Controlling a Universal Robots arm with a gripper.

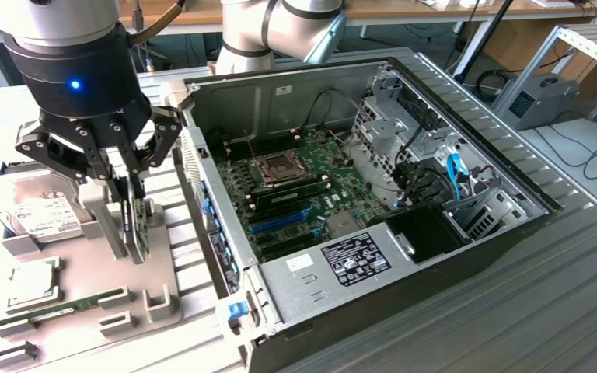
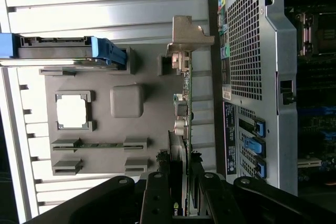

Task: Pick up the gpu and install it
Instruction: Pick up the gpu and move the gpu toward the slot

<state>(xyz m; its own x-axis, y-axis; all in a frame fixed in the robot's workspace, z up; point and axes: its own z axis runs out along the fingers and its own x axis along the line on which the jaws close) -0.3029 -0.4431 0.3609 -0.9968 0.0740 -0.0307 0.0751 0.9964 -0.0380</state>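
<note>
The gpu [image 1: 139, 231] is a thin dark card standing on edge over the grey parts holder [image 1: 164, 303], just to the exterior view's left of the open computer case [image 1: 485, 233]. My gripper [image 1: 124, 186] reaches down from above and is shut on the card's upper edge, one finger on each face. In the wrist view the gpu [image 2: 185, 124] runs edge-on away from the gripper [image 2: 181, 195], with its silver bracket [image 2: 186, 38] at the far end. Whether the card rests in its slot or hangs just above it I cannot tell.
On the holder lie a silver hard drive [image 1: 40, 210], a square processor [image 1: 31, 284] and a green memory stick [image 1: 65, 305]. Inside the case the motherboard [image 1: 298, 186] shows blue card slots [image 1: 277, 223]. The case's side wall [image 1: 211, 225] stands close beside the gpu.
</note>
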